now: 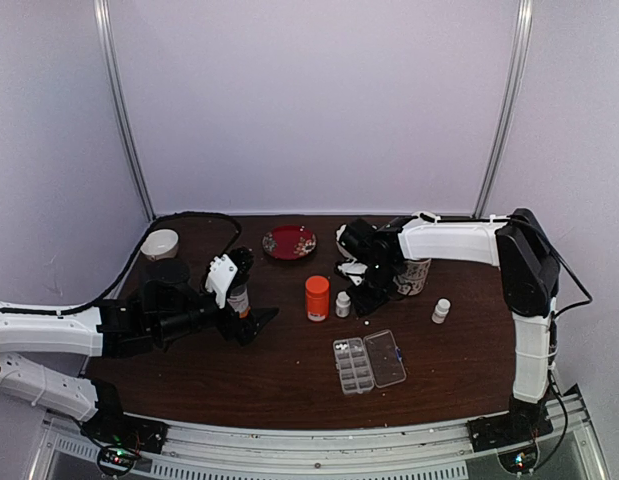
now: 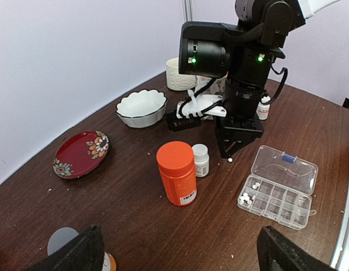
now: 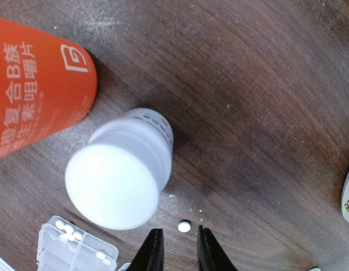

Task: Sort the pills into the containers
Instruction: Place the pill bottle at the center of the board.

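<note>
Right wrist view, bottom centre: right jaws narrow and empty, one pill (image 3: 184,226) on the surface (image 3: 264,113) just off their tips, pill box (image 3: 78,243) lower left. Closing off-centre could flick it away or nudge the white bottle (image 3: 119,172) beyond. Left jaws gape wide.

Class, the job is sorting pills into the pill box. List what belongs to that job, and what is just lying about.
Job: loose pill, boxed pills, pill box, right gripper.
Lying about: orange bottle, white bottles, grey-capped bottle, red plate, white bowl, cup.
</note>
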